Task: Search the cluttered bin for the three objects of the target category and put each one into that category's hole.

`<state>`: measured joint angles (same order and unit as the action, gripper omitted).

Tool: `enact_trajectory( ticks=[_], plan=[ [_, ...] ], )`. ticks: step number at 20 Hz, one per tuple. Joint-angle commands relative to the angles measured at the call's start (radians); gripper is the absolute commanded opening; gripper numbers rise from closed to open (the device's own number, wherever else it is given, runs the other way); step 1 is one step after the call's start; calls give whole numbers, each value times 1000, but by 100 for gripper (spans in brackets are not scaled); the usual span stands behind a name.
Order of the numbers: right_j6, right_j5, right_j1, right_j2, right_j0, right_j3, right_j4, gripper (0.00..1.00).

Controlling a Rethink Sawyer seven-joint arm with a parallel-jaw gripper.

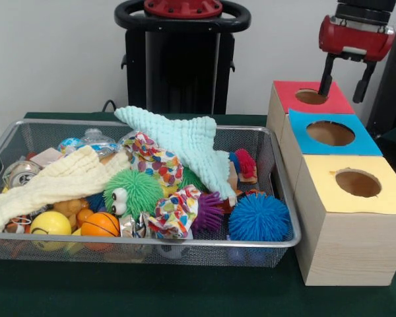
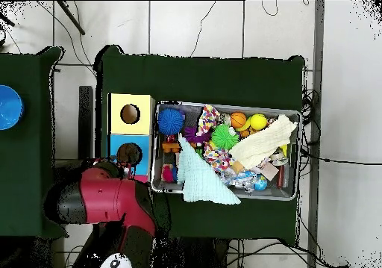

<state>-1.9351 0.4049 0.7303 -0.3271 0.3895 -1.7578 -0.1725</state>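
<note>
I see gripper [image 1: 346,80] over red box [image 1: 317,99] hole, fingers [image 1: 326,78] wide, nothing held; bin [image 1: 277,241] full.

The wire bin [image 1: 285,198] is heaped to the rim; a mint cloth [image 1: 185,142] and a cream cloth [image 1: 53,181] cover much of the pile; the blue spiky ball [image 1: 259,216] lies uncovered; the blue hole [image 1: 330,133] and yellow hole [image 1: 358,182] stand clear; the gripper [image 1: 346,82] hangs with fingers apart over the red hole [image 1: 310,97].

We see the gripper [image 1: 346,82] hanging open over the red box [image 1: 310,98], one finger [image 1: 326,78] at its hole; the bin [image 1: 285,191] brims with toys.
</note>
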Motion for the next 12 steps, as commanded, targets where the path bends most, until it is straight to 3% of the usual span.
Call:
enact_trajectory(
  ticks=[1,8,12],
  plan=[
    [-218,-1,14,16,-23,-32,-35,100],
    [-110,94,120,39,-131,-51,-22,100],
    [-4,91,154,112,-268,-71,-16,100]
  ],
)
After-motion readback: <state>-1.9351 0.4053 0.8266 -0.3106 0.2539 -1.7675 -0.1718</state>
